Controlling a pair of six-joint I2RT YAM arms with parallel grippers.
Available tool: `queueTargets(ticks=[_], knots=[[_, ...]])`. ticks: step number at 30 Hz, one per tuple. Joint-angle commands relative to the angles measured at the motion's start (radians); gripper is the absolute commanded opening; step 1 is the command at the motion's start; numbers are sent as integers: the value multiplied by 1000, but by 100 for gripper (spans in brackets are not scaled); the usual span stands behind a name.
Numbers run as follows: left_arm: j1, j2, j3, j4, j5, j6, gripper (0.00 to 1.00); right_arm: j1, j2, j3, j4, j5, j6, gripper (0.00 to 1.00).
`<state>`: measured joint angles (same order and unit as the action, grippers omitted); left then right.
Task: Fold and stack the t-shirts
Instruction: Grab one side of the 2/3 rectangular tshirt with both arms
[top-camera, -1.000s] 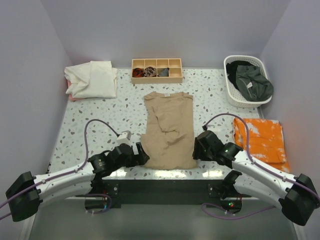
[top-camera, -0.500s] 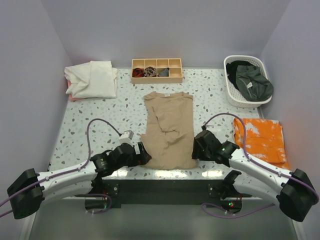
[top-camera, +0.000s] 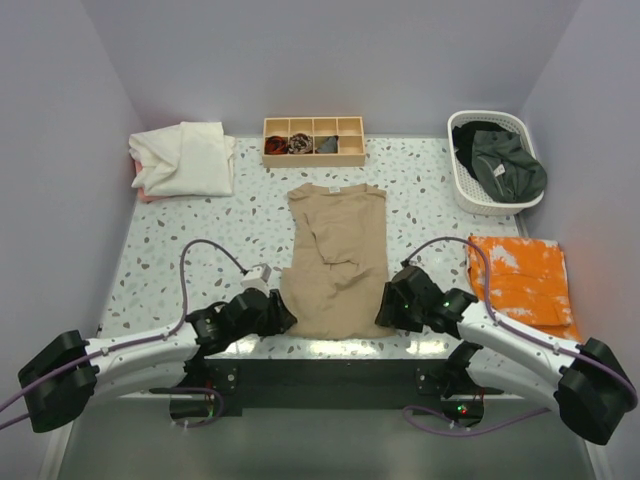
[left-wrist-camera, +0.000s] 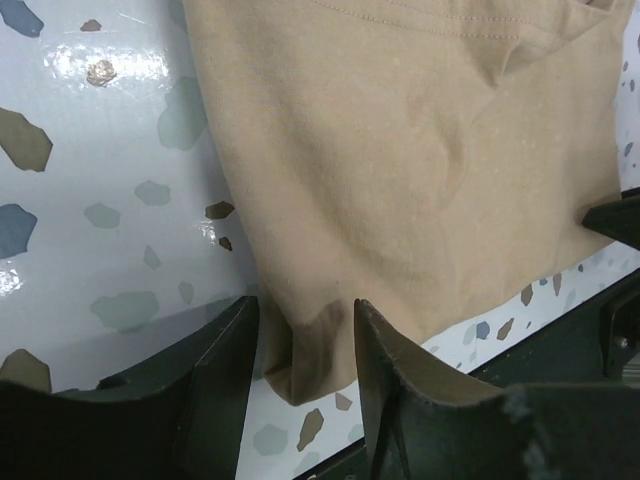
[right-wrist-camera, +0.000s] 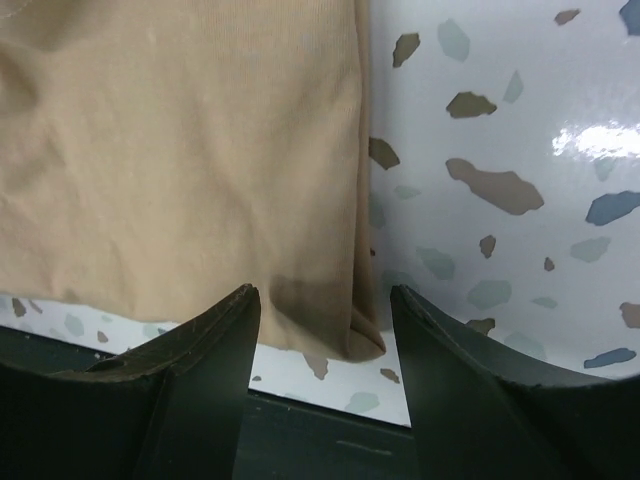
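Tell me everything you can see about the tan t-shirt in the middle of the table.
The tan-beige soft cloth t-shirt lies flat on the speckled white table, sleeves folded in to a long rectangle, collar at the far end, creased. Its near corners sit between the open fingers of the left gripper and right gripper.

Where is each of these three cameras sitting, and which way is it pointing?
Top external: high behind the robot, looking down at the table; left arm and right arm show.
Left wrist: on the left arm, looking down past its fingers at the tan t-shirt, near-left corner.
Right wrist: on the right arm, its fingers astride the near-right corner.
Shared: every view shows the tan t-shirt.
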<state>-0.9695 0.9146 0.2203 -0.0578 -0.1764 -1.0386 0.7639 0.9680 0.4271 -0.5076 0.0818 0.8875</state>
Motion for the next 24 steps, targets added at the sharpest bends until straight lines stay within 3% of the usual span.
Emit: queueTargets(ticks=[1,6,11,13,14,16,24], knots=[[-6,-10,-45,38,32,-15,43,3,-58,-33,-16,-44,64,59],[-6,23,-41,41,43,-11,19,2,-57,-59,15,-63,91,52],[-5,38,-30,29,46,-6,0,2,-57,-62,41,-62,90,31],[-5,41,-9,10,32,2,0,2,-63,-53,52,-60,73,21],[-6,44,2,-13,20,15,0,2,-74,-47,55,-54,67,10],[-6,43,46,-42,5,34,0,3,-92,-25,52,-44,45,2],[-5,87,296,-221,-122,165,0,2,-131,119,-37,75,-59,0]])
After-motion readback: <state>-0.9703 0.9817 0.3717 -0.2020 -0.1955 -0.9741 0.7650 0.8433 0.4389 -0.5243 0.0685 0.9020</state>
